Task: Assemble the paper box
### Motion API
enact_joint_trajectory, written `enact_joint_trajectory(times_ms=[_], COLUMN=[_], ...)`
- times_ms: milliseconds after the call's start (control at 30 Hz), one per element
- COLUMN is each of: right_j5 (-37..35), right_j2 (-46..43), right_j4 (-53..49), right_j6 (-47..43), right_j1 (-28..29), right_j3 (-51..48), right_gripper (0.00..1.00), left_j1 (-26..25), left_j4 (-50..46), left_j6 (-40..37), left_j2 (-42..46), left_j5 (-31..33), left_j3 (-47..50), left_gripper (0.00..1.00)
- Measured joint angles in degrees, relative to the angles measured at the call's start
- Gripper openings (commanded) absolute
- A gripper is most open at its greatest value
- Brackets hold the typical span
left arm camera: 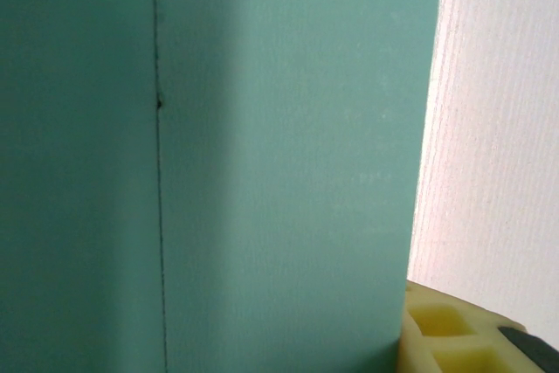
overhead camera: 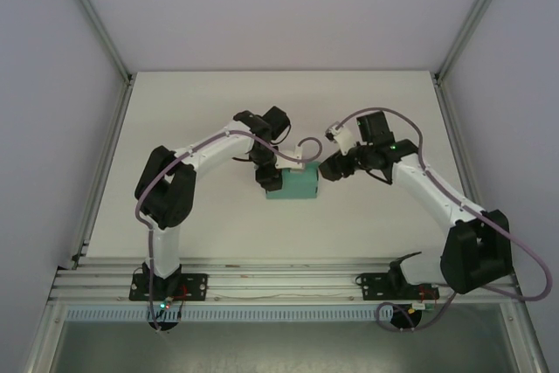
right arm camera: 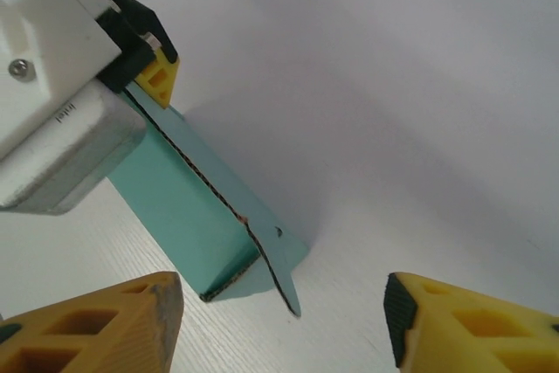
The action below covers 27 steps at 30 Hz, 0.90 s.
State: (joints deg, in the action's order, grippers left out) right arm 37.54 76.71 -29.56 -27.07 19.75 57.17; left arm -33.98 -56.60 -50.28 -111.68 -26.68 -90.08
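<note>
The paper box [overhead camera: 295,185] is a teal card piece, partly folded, lying mid-table. My left gripper [overhead camera: 269,177] is at its left end, half open at an upright wall of the card. In the left wrist view the teal card [left arm camera: 262,163] sits close up, with one yellow finger [left arm camera: 441,334] beside it at the lower right. From the right wrist I see the box [right arm camera: 175,189] with a loose flap [right arm camera: 281,272] sticking out toward me. The left arm's yellow fingertip [right arm camera: 160,81] sits at the card's top edge. My right gripper [right arm camera: 279,329] is open, just short of the flap and apart from it.
The white table [overhead camera: 201,111] is bounded by aluminium frame posts [overhead camera: 105,32] and pale walls at left, right and back. A rail [overhead camera: 288,281] with both arm bases runs along the near edge. Light purple cables loop over the arms.
</note>
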Motion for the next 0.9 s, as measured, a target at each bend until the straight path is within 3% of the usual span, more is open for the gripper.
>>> enact_joint_trajectory(times_ms=[200,367,467,567,733,900], right_j5=[-0.46,-0.39,0.07,0.57,-0.55,-6.49], right_j2=[3.39,5.53,6.12,6.14,6.03,3.67], right_j4=[1.73,1.73,1.66,1.49,2.32,7.23], right_j6=[0.15,0.31,0.24,0.61,4.0,16.72], right_j1=[1.22,1.33,1.68,1.9,2.51,5.38], right_j3=[1.57,2.27,2.62,2.62,2.62,-0.22], right_gripper=[0.42,0.2,0.18,0.08,0.05,0.04], left_j1=[0.0,0.0,0.0,0.0,0.0,0.02], left_j4=[0.02,0.11,0.2,0.22,0.17,0.22], left_j6=[0.72,0.98,1.4,1.64,2.73,4.0], left_j2=[0.0,0.0,0.0,0.0,-0.02,-0.02], left_j5=[0.02,0.02,0.04,0.02,0.09,0.35], left_j3=[0.0,-0.04,-0.11,-0.11,-0.2,-0.22], left_gripper=[0.47,0.47,0.47,0.47,0.47,0.49])
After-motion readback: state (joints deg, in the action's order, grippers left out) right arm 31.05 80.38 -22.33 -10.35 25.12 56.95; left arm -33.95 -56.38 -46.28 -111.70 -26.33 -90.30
